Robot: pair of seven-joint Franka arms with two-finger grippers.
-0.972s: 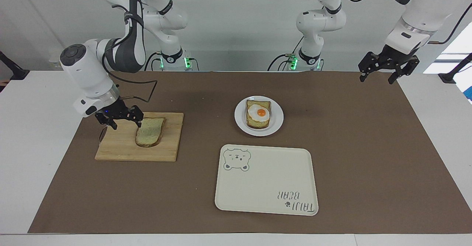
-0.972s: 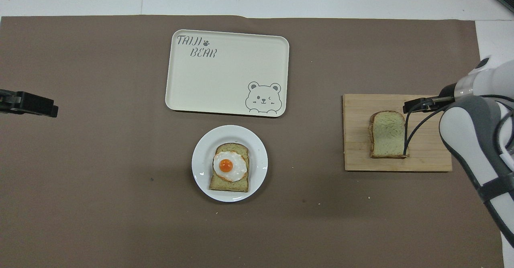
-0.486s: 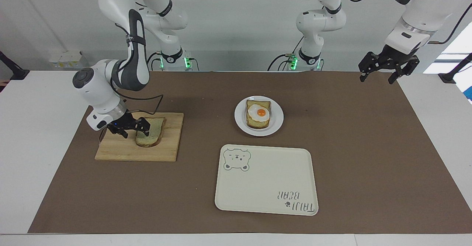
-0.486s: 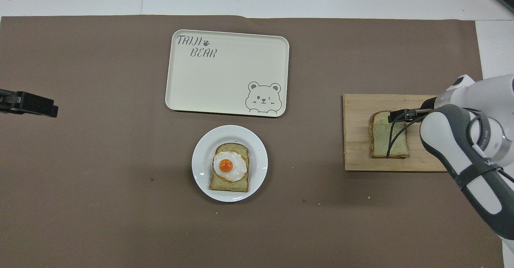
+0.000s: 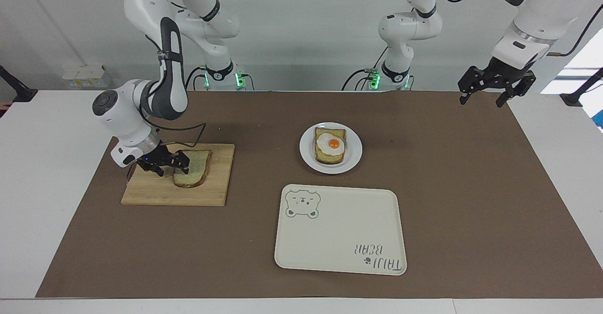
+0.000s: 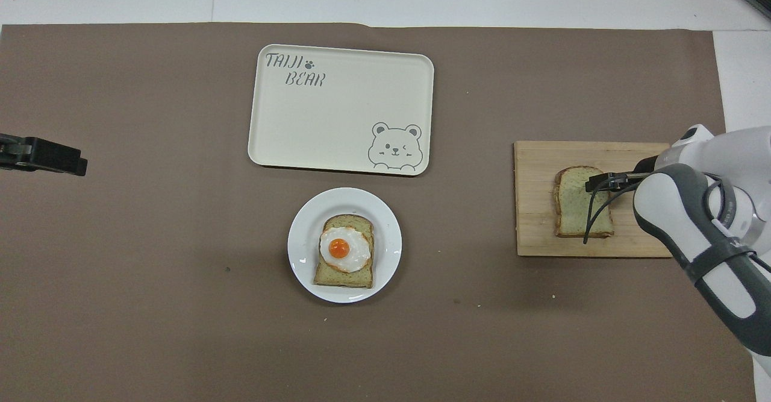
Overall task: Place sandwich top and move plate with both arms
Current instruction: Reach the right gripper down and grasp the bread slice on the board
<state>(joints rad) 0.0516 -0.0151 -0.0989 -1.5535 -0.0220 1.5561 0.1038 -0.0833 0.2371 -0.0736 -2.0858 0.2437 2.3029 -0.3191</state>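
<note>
Pale, speckled bread with a brown crust, the sandwich top, lies flat on a wooden board at the right arm's end of the table. The right gripper is still up in the air above the bread's edge, on the side toward the right arm's end of the table. One finger sits over the slice and the other is just past its crust. The fingers are spread apart and are not squeezing the bread.

Near the middle of the brown mat is the plate, small, round and white. On it lies a slice of toast with a fried egg on top. The plate is well apart from the board.

Just beside the plate, farther from the robots, lies a cream tray with a bear drawing and the words TAIJI BEAR on it.

The left gripper waits up in the air over the corner of the mat at the left arm's end, and its fingers are spread open with nothing in them.
</note>
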